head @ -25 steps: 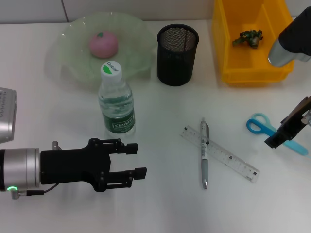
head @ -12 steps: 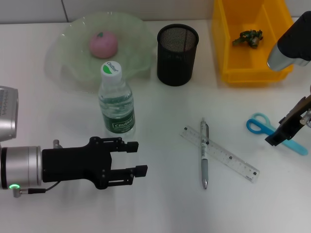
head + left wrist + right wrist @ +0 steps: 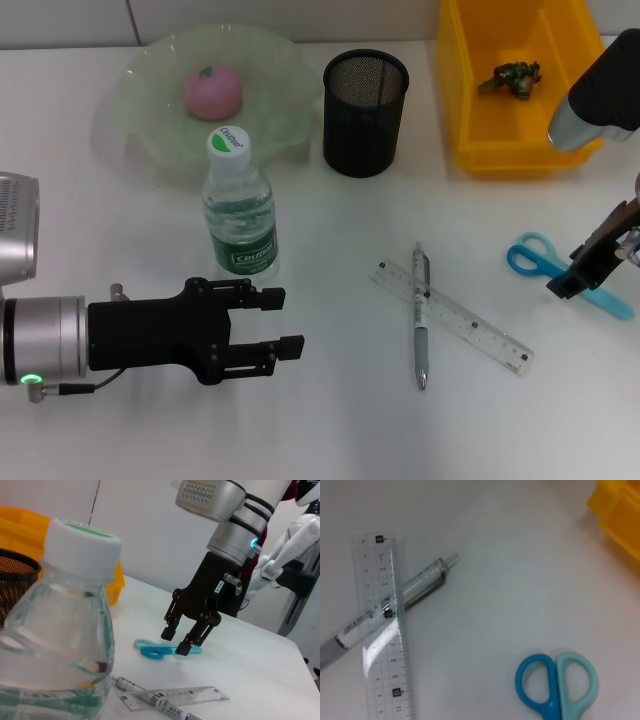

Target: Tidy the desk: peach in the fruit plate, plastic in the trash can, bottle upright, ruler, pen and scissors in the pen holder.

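The pink peach (image 3: 212, 90) lies in the pale green fruit plate (image 3: 140, 140). The bottle (image 3: 240, 205) stands upright in front of the plate; it fills the left side of the left wrist view (image 3: 55, 630). A pen (image 3: 420, 318) lies across a clear ruler (image 3: 470, 325) on the table. Blue scissors (image 3: 535, 260) lie at the right, with handles showing in the right wrist view (image 3: 555, 680). My right gripper (image 3: 572, 278) hovers open over the scissors' blades (image 3: 175, 641). My left gripper (image 3: 285, 322) is open and empty, just in front of the bottle. Crumpled plastic (image 3: 510, 78) lies in the yellow bin (image 3: 455, 90).
The black mesh pen holder (image 3: 365, 100) stands upright between the plate and the yellow bin. The ruler (image 3: 382, 630) and pen (image 3: 405, 597) also show in the right wrist view. The pen and ruler lie between my two grippers.
My right gripper has shifted slightly to the right above the scissors. My left gripper has barely moved. The objects lie as before.
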{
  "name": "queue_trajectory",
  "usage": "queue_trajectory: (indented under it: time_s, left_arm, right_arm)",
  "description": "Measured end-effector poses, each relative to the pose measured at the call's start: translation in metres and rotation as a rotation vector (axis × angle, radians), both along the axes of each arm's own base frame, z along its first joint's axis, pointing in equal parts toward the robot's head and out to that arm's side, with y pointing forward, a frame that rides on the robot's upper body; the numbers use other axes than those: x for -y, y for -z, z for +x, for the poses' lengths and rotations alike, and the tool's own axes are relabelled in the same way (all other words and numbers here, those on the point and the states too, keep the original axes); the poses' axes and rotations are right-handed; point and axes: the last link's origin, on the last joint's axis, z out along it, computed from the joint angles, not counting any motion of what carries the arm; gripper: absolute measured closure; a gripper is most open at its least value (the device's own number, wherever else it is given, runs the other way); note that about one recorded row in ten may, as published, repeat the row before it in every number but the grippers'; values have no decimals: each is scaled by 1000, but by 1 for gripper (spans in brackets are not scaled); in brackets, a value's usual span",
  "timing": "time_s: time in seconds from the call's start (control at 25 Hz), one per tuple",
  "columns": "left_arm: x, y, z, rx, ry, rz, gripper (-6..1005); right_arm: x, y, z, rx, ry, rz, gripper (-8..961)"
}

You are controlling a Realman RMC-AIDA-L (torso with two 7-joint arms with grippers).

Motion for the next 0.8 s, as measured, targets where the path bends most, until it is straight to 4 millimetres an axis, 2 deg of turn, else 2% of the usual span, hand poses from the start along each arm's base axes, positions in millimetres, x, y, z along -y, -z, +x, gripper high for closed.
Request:
queue_trajectory:
  time_s: [0.8]
  left_arm:
    - [-2,0,2,1,-2,-3,336]
  right_arm:
    - [-1,5,7,3,-7,-9,590]
